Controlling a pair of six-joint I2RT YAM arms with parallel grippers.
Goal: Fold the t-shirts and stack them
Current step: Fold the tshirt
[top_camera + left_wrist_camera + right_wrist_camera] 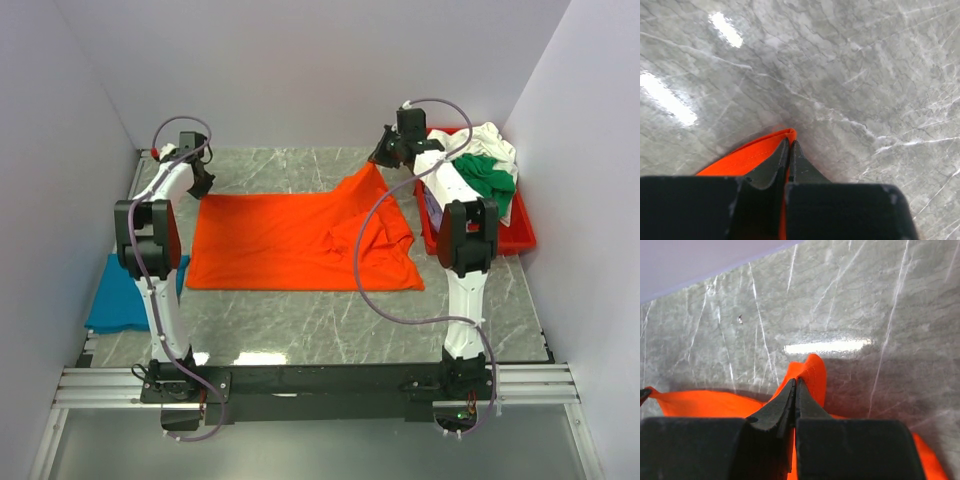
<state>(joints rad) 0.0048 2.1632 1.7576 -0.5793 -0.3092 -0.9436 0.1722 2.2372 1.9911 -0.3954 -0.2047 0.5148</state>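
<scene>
On the grey table (300,330) we see the orange t-shirt (290,245) spread in the middle, the red tray (515,240) at right holding a white t-shirt, a green t-shirt and a purple t-shirt, the teal t-shirt (115,300) at the left edge, and the left gripper (790,145) and right gripper (796,382) each clamped on one far orange corner.

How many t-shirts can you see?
5: orange t-shirt spread mid-table, teal-blue t-shirt at left edge, white t-shirt, green t-shirt and purple t-shirt piled in the red tray. Others may hide beneath.
</scene>
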